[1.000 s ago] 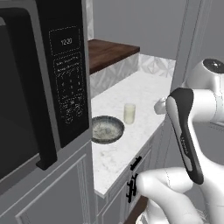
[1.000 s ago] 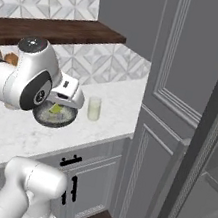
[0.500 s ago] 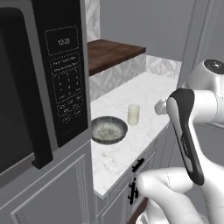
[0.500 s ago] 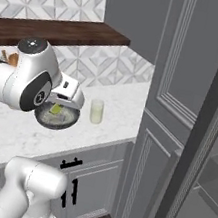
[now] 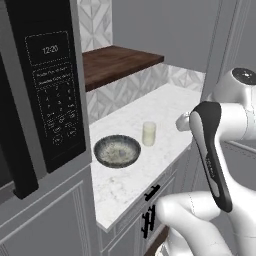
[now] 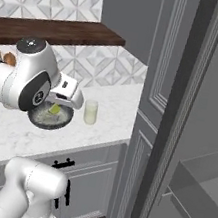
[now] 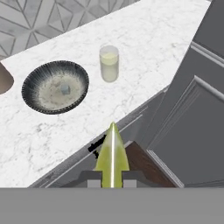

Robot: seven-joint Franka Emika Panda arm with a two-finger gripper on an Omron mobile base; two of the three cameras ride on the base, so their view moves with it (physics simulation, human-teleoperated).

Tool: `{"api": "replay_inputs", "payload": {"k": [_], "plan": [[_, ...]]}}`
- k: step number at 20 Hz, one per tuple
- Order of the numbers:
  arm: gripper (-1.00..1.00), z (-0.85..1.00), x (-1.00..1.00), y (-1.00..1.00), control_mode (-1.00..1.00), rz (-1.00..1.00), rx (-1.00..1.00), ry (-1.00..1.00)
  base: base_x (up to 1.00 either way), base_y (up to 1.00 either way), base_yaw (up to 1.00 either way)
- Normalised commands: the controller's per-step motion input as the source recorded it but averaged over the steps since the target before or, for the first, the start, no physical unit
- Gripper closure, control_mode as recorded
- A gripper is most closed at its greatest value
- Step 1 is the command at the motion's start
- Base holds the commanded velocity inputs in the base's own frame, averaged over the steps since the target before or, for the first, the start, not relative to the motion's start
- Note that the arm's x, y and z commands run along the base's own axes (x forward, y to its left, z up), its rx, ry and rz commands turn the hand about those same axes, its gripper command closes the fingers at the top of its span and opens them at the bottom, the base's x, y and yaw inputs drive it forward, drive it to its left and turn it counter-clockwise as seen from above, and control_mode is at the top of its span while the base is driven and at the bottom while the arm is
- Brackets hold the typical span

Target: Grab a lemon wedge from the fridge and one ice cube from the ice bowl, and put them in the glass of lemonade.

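Closer came the whole counter as the base rolled in, bowl and glass looming larger than a second ago! The gripper (image 7: 112,181) was pinching the lemon wedge (image 7: 112,153), its point aimed at twelve o'clock. Up on the marble counter (image 7: 144,52), the ice bowl (image 7: 55,86) sat at ten o'clock, the glass of lemonade (image 7: 109,64) just beside it.

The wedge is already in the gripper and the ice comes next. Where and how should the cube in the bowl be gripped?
Come straight down from above: the ice cube lies low near the middle of the wide, shallow ice bowl, so the rim blocks a side approach. Pinch two opposite flat faces. It shows small and pale, so its exact orientation is hard to tell.
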Motion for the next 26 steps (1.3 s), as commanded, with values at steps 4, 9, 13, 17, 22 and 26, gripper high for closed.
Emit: {"api": "replay_inputs", "payload": {"k": [4,9,13,17,22,26], "plan": [[1.00,0.00,0.00,0.00,1.00,0.00,0.00,0.00,0.51,-0.13,0.00],[1.00,0.00,0.00,0.00,1.00,0.00,0.00,0.00,0.70,0.01,0.00],[1.00,0.00,0.00,0.00,1.00,0.00,0.00,0.00,0.03,0.00,0.01],[1.00,0.00,0.00,0.00,1.00,0.00,0.00,0.00,0.00,0.00,0.00],[1.00,0.00,0.31,0.13,-1.00,0.00,0.00,0.03,0.04,0.00,0.00],[1.00,0.00,0.87,0.47,-1.00,0.00,0.00,0.07,0.00,0.00,0.00]]}}
